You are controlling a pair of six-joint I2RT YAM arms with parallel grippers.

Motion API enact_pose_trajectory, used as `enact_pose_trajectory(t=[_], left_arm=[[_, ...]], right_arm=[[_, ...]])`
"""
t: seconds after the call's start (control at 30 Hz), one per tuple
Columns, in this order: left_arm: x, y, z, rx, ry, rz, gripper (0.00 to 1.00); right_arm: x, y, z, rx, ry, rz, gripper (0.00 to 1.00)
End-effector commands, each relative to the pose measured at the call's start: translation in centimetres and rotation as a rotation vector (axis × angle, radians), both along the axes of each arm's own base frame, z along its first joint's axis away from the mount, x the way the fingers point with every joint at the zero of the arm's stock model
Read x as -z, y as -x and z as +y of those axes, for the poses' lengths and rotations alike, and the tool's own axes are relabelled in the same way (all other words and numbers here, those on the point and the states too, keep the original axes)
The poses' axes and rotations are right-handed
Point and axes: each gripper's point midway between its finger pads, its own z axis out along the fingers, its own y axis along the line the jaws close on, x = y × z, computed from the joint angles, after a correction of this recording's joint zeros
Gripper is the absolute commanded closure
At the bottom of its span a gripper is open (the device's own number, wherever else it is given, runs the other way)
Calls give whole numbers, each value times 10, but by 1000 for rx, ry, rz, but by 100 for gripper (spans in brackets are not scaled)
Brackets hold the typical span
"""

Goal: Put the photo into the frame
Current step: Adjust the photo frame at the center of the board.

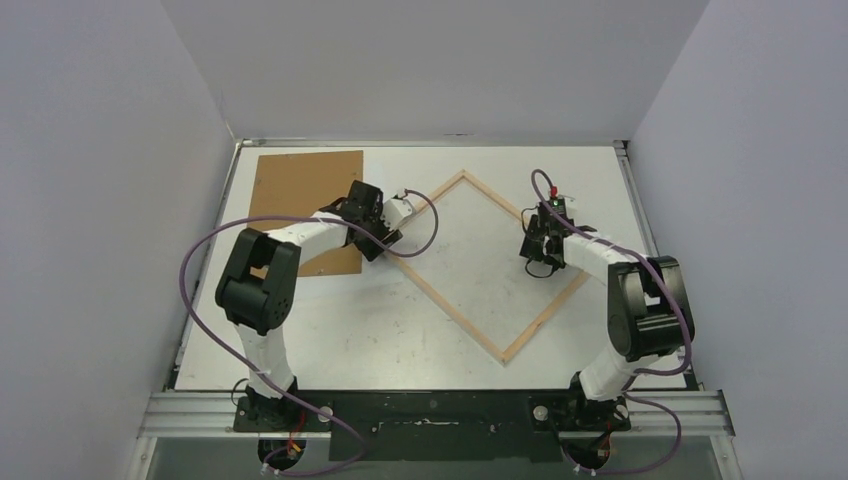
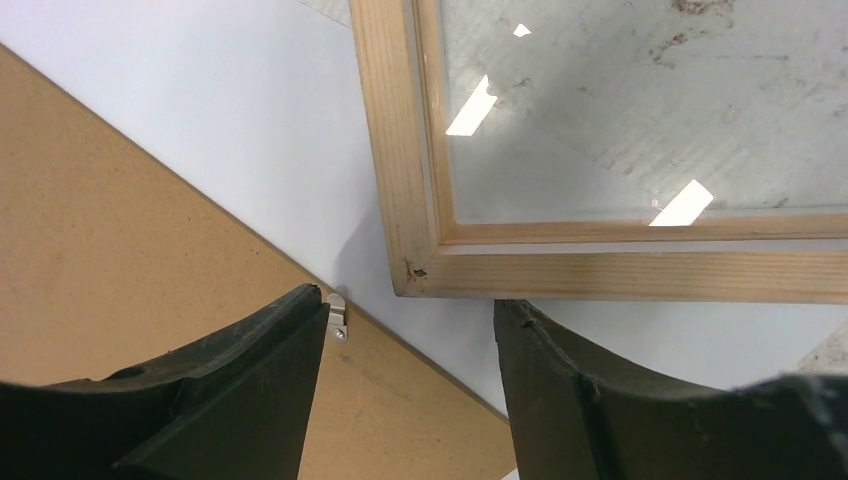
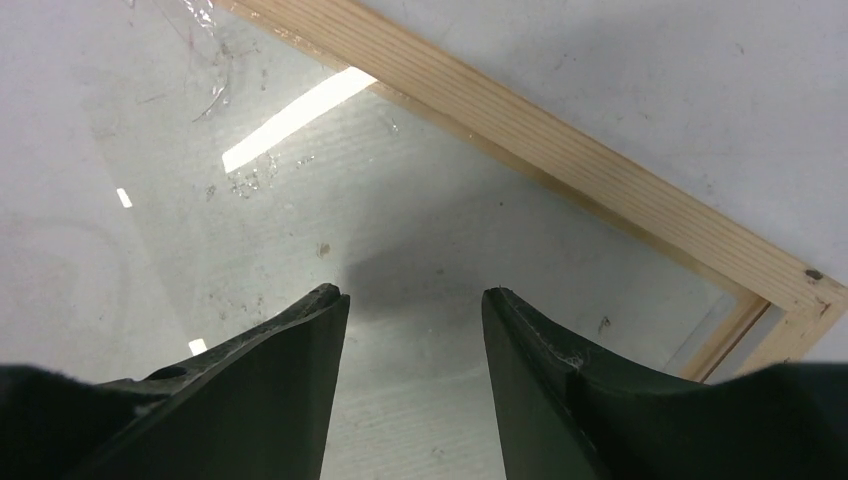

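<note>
Frame (image 2: 400, 150) lies flat with its glass (image 3: 300, 200) uncovered, probably ready to be filled, while the left claw (image 2: 410, 300) and right claw (image 3: 412, 292) hover spread and empty near opposite corners.

The frame (image 1: 445, 302) is a large, thin rectangle of pale natural wood with narrow bars. It lies flat on the white bench (image 1: 350, 330), turned like a diamond, with one corner far, one near, one left and one right, around the middle and a little to the right. Up close its mitred corners (image 2: 650, 275) hold a clear pane, smudged and scratched, with bright glints (image 3: 560, 152) and the bench showing through.
</note>
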Motion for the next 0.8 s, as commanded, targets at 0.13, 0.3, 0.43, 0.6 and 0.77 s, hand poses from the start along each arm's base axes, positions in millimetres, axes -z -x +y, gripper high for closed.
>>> enact_pose_trajectory(t=[0.13,0.3,0.43,0.6,0.77], left_arm=[[-5,7,17,-43,8,-35,40],[-5,25,35,-93,39,-7,40],[-18,31,35,-112,92,-12,41],[-25,41,26,-114,147,30,41],[-17,47,37,-132,132,39,41]], right_arm=[[-80,-24,24,-21,-31,-162,40],[-120,-61,43,-72,-7,-251,33],[-116,-95,42,-94,58,-249,29],[-90,-130,41,-138,98,-220,26],[-70,-150,44,-185,28,-221,27]])
